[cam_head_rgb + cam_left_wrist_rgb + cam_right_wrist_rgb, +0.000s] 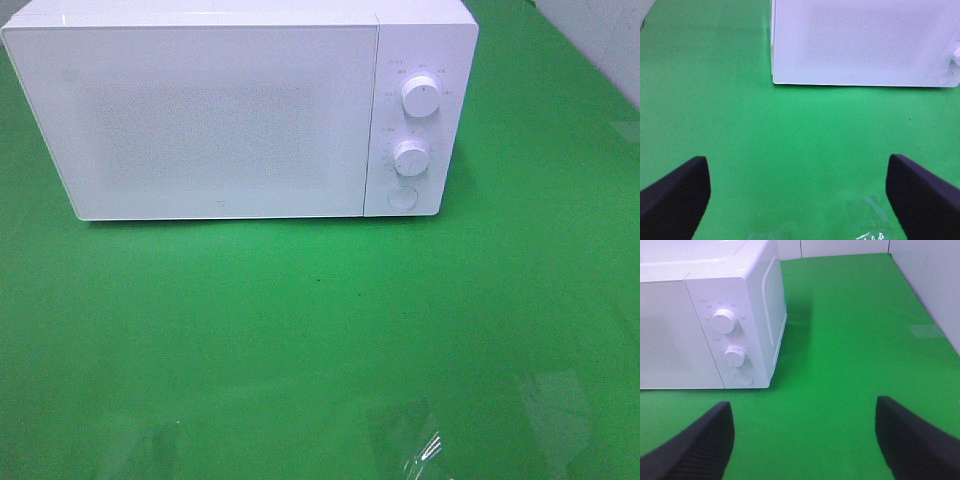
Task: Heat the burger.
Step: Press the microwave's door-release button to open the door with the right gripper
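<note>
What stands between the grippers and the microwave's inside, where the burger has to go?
The microwave's door is shut, closing off the inside. Nothing visible lies between it and the left gripper or right gripper, both open. The burger shows in no view.

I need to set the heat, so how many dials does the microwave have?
2. The upper dial sits high on the right-hand control panel; the lower dial is just below it, above a round button.
</note>
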You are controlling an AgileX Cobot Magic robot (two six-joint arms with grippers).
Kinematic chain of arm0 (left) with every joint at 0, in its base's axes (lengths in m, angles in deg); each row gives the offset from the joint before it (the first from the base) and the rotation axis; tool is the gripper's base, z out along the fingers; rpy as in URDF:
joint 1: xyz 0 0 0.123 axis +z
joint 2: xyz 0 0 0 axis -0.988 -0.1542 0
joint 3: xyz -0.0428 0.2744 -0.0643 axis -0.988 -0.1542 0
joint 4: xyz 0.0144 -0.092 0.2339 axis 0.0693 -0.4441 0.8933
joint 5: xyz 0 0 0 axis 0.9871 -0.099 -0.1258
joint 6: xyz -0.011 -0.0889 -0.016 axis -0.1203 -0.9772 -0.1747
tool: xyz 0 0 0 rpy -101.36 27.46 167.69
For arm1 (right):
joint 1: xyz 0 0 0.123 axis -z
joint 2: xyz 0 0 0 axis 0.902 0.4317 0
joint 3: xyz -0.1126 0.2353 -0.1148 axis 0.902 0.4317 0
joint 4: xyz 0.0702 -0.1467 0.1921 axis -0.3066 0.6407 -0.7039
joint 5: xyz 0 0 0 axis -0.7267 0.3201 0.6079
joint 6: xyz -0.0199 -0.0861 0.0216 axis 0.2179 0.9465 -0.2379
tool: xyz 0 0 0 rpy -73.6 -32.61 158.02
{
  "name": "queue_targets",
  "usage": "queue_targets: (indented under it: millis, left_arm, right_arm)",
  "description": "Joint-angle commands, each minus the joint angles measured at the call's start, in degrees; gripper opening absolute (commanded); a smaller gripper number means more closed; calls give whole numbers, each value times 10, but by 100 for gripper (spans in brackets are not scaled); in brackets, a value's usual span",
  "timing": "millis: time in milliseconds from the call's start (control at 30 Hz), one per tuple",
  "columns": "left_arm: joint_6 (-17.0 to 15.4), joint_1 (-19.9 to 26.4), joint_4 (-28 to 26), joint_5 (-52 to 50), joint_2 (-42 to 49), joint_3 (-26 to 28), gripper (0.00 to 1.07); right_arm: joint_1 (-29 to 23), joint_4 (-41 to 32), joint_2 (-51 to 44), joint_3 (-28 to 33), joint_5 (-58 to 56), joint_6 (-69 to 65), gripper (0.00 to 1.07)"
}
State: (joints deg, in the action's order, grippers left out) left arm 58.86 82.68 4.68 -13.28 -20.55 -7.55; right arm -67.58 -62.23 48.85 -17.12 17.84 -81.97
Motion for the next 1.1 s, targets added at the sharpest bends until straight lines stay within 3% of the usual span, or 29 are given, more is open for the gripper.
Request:
queue_targets:
  millis: [33,567,767,933,1000,1100]
  left_arm:
    - [-2,2,-3,-5,2,-2,87]
    - [-2,2,-3,-5,2,-2,87]
    - [-2,2,-3,-5,2,-2,87]
    - [-2,2,-3,-5,2,-2,87]
    - [-2,2,-3,-5,2,-2,87]
    - [-2,2,-3,-5,2,-2,87]
  right_arm:
    - [3,1,39,10,55,-9,75]
    - [3,2,202,11,182,-30,75]
    - [3,2,271,58,356,-30,74]
    - [3,2,297,76,419,-30,74]
    - [3,2,338,98,524,-30,72]
    - [3,2,360,109,583,-30,71]
